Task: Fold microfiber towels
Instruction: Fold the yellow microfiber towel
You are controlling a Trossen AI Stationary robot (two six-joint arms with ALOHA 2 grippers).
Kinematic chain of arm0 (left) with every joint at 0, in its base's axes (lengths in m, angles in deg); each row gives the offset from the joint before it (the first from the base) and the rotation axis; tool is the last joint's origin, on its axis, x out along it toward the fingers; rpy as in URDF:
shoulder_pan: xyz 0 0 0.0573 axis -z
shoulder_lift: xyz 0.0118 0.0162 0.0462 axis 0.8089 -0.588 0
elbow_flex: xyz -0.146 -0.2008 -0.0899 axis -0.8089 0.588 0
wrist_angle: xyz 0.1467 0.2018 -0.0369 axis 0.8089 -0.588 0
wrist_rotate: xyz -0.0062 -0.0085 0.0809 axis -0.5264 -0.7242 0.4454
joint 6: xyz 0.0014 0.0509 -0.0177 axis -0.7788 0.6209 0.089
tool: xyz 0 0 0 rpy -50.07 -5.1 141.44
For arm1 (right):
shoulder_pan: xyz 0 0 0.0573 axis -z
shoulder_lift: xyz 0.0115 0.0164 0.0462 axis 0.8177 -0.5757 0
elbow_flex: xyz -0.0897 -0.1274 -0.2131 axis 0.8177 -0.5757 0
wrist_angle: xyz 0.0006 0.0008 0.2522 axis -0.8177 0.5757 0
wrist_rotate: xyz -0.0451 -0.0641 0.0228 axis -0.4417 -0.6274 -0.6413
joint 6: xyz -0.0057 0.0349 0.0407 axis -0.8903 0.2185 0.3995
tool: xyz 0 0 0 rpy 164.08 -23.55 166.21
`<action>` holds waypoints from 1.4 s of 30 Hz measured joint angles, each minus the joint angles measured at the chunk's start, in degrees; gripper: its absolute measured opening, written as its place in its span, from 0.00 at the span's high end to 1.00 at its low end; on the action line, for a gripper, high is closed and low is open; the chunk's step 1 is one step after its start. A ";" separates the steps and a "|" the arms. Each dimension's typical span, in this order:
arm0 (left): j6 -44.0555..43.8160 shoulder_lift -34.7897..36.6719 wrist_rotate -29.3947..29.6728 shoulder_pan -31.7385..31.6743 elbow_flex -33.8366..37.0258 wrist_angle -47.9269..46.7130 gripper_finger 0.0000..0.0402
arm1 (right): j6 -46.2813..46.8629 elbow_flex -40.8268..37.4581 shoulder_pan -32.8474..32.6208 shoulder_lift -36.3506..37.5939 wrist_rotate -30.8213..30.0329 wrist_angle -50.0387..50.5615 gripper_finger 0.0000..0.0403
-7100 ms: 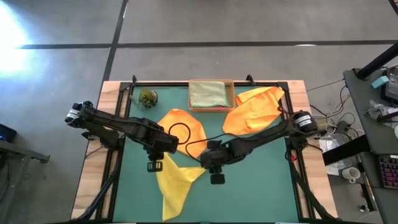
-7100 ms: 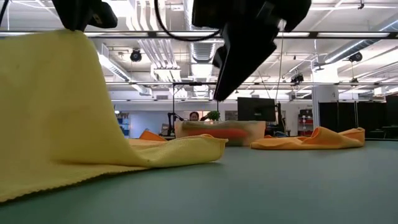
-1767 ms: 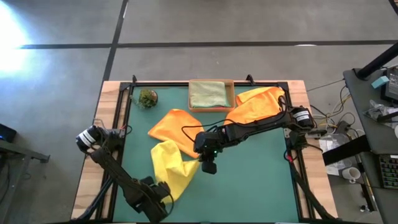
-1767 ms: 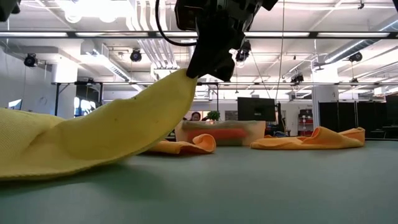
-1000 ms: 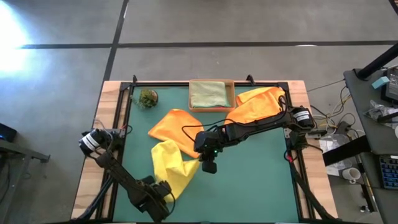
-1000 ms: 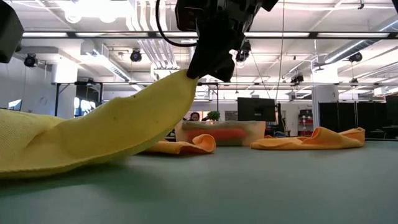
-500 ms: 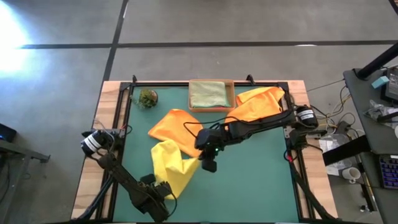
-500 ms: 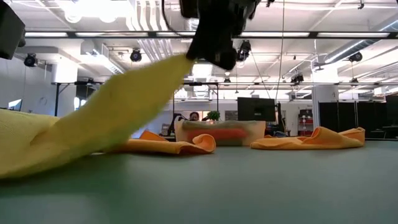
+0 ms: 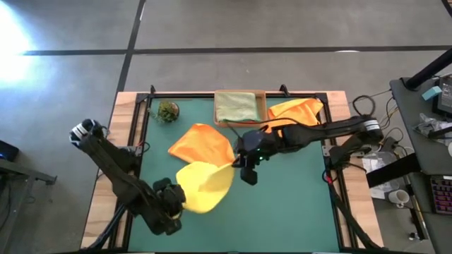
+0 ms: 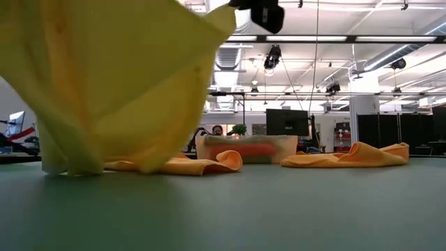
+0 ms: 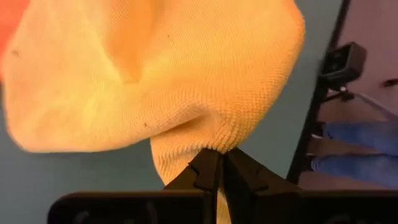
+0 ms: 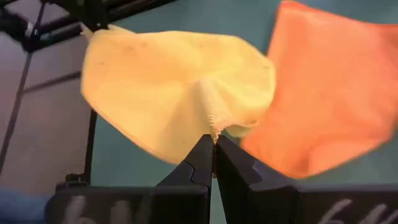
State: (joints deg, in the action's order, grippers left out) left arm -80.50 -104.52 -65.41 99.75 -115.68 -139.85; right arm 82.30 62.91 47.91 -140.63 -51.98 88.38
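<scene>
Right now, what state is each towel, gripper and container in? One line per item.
yellow towel: lifted between both grippers, hanging slack, bottom edge near the mat.
left gripper: shut on one yellow towel edge.
right gripper: shut on the opposite yellow towel edge.
near orange towel: crumpled, lying on the mat.
far orange towel: crumpled by the tray, untouched.
sage green towel: folded, lying in the see-through plastic tray.

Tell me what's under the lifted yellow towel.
The yellow towel hangs between the left gripper and right gripper, both shut on it. Beneath it lies green mat and an edge of the orange towel; anything else under it is hidden.
</scene>
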 joint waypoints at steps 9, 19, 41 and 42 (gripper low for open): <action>11.72 6.92 -0.91 -3.27 -4.36 -2.02 1.00 | 5.54 0.00 -0.31 7.11 -3.01 3.16 0.98; 19.01 7.46 -1.01 -6.56 -15.66 -18.18 1.00 | 11.41 0.00 -1.35 15.57 -4.08 4.56 0.98; 38.50 0.52 3.85 -8.32 -26.04 -19.38 1.00 | 39.93 -0.02 -24.12 18.00 -18.75 19.85 0.98; 39.47 0.27 3.96 -8.32 -26.56 -19.38 1.00 | 40.78 -0.02 -24.81 17.89 -18.79 19.76 0.98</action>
State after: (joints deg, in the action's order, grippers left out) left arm -41.03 -104.25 -61.45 91.44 -142.24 -159.23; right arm 123.09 62.89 23.10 -122.74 -70.76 108.14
